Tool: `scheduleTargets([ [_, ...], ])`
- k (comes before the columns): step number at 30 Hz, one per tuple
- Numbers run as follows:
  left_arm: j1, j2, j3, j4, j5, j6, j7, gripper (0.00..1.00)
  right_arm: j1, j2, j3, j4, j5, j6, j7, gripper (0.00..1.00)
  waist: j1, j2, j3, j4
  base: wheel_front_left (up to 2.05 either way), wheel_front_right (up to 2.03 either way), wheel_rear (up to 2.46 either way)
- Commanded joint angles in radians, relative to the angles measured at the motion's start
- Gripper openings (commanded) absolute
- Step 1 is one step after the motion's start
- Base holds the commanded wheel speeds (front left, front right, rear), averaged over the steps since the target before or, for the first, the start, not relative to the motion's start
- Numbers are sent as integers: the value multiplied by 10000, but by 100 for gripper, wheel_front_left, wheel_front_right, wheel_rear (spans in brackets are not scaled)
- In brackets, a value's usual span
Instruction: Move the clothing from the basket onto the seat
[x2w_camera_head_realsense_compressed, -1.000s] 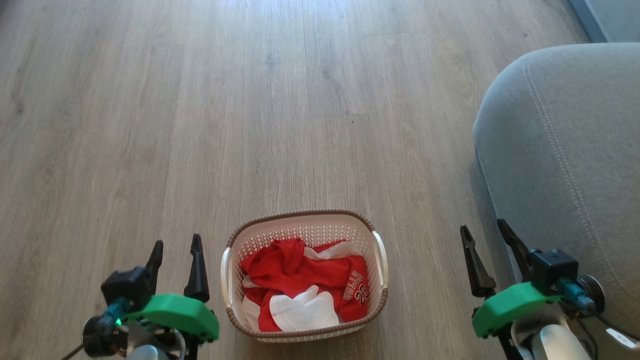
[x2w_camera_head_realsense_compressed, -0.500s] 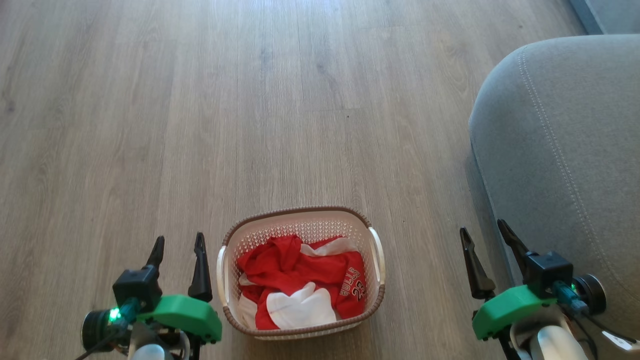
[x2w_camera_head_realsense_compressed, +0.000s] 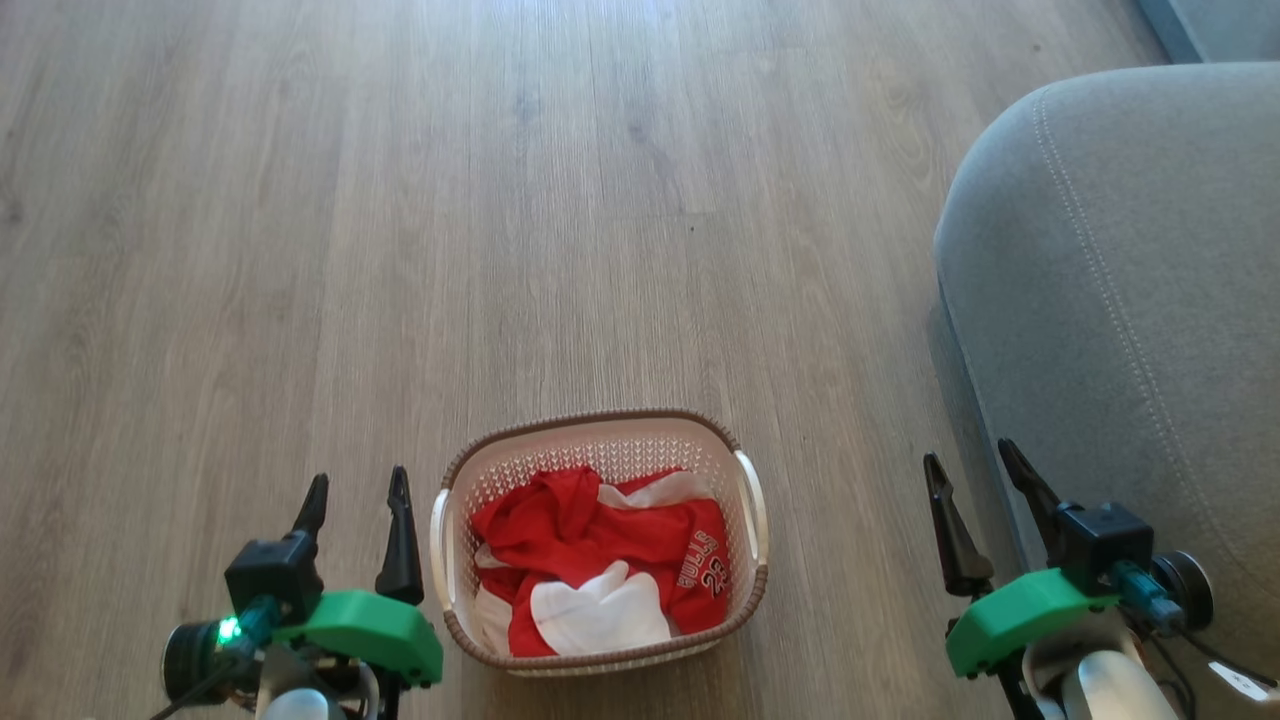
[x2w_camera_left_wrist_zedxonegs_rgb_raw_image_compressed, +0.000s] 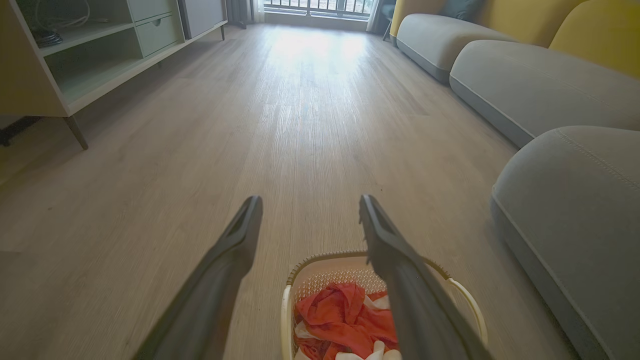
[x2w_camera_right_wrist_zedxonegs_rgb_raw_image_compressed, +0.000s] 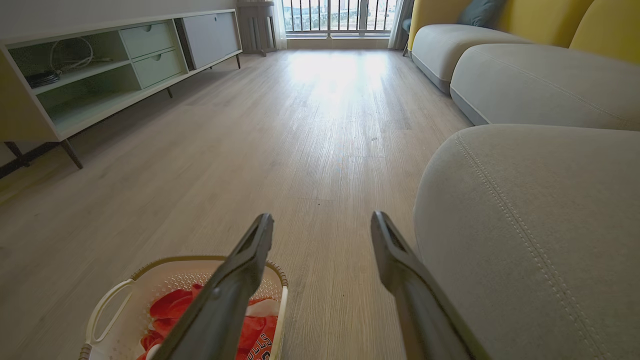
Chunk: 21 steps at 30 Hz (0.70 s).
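Clothing of soft red and white fabric lies bunched inside a small rectangular cream plastic basket with perforated sides, a brown woven-look rim and white handles. On the side of the heap nearer the robot's right, a red jersey shows white lettering. None of the clothing hangs over the rim.

The basket stands on a pale wood-plank floor, between the two arms. The left gripper hangs just beside the basket's left handle, its two long dark fingers spread apart with nothing between them. In the left wrist view those fingers frame the basket's far rim.

A large grey fabric-upholstered seat, with a rounded corner and a double line of light stitching, fills the right side, well apart from the basket. The right gripper hovers at the seat's near edge, fingers likewise parted and empty; whether it touches the cushion cannot be told. A low cabinet with open shelves stands along the far left wall.
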Motion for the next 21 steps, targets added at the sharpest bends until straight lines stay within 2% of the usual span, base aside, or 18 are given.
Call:
scheduleTargets([
  [1,-560,108,317,-284,-38,2,-128,100,-581,11,199,-296,72,-2,-137,100,0,0,105,-6,0,0,0],
  [9,-1234,108,100,-422,39,24,-128,100,-1235,26,-51,-796,314,-2,-137,100,0,0,1493,-83,0,0,0],
  [15,-2500,108,-301,-320,36,104,-128,100,-2283,35,-440,-1113,667,-2,-137,100,0,0,3596,-125,0,0,0],
  [21,-4080,108,-1290,767,135,20,-128,100,-3452,39,-613,-1394,1062,-2,-138,100,0,0,5655,-264,0,0,0],
])
